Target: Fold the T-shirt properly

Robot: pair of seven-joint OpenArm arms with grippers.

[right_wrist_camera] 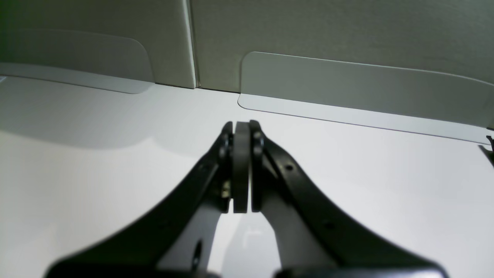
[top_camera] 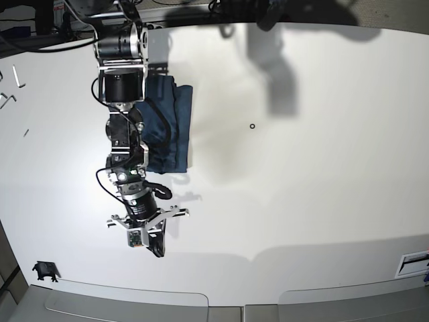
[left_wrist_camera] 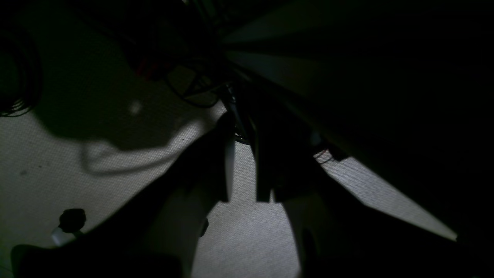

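The T-shirt (top_camera: 171, 127) lies as a folded dark navy bundle on the white table (top_camera: 301, 188), at the back left of the base view, with its left part hidden behind the right arm. My right gripper (top_camera: 157, 248) hovers over bare table well in front of the T-shirt; in the right wrist view its pads (right_wrist_camera: 242, 170) are pressed together with nothing between them. My left gripper (left_wrist_camera: 242, 131) shows dimly in the left wrist view. Its fingers stand a little apart, empty, over a grey textured surface. In the base view only a dark part of the left arm (top_camera: 265, 12) shows at the far edge.
A small black ring (top_camera: 252, 126) lies mid-table, right of the shirt. A black clip (top_camera: 44, 270) sits at the front left and metal keys (top_camera: 16, 76) at the far left. Low grey panels (right_wrist_camera: 347, 96) line the front edge, with a label (top_camera: 412, 263) at the right.
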